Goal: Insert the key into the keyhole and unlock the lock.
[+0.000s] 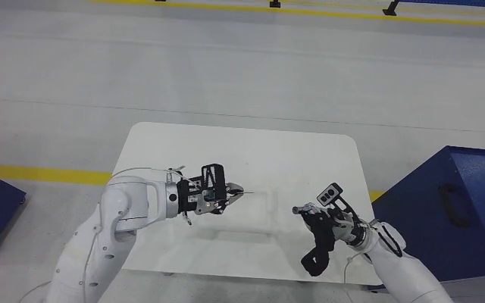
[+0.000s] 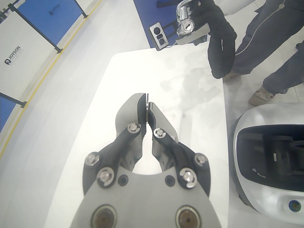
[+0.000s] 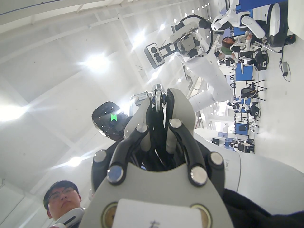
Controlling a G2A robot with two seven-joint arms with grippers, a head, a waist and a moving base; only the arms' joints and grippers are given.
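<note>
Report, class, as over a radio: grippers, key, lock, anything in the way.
Left gripper shut on key, over table. Right gripper shut on lock, keyhole facing key. Key not yet in; nothing between.

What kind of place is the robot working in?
Probably a large indoor robot test hall or workshop: a yellow floor line, blue partition panels on stands, and another white robot under a high ceiling.
</note>
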